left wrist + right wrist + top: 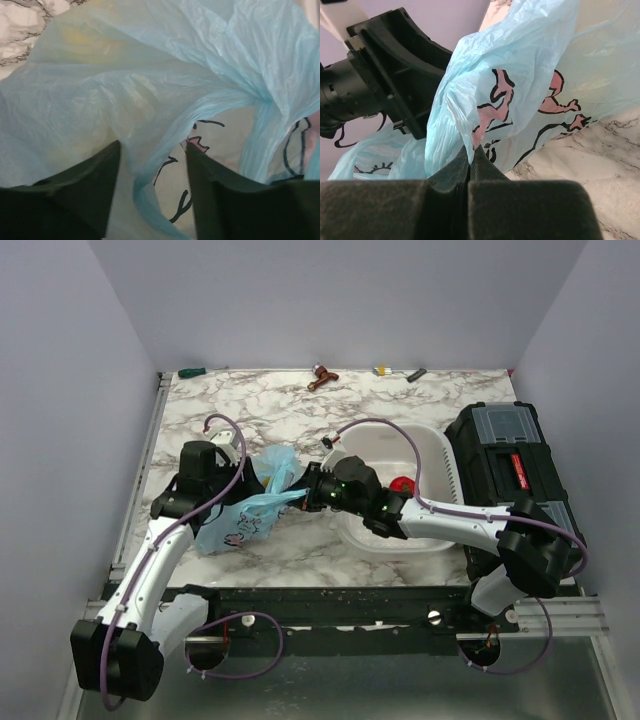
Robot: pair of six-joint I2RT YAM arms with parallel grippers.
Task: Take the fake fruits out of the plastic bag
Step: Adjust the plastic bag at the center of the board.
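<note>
Top external view: the plastic bag (240, 522) lies crumpled on the bench (270, 410) between the two arms, just left of the white basket (432, 454), which holds a red fruit (403, 484).
Left wrist view: the left gripper (153, 150) has its jaws apart. A fold of blue film rises between them, unclamped.
Right wrist view: the right gripper (469, 157) is closed, pinching a gathered ridge of the bag's printed wall.
Contents: of the fake fruits (85, 37), only a yellow patch shows through the film in the left wrist view. Which fruit it is cannot be told.
Bag handling: judged very light, limp and slick. It will fold rather than resist and may tear under a hard pull.
Fruit handling: judged light, rigid and smooth. Round pieces may roll or squirt from the pads.
Hold points, bag: a bunched ridge or a loop handle, where several layers give the pads purchase.
Hold points, fruit: across the narrow middle, directly on the plastic, not through the film.
Risk: closing on film together with fruit would drag the bag along.
</note>
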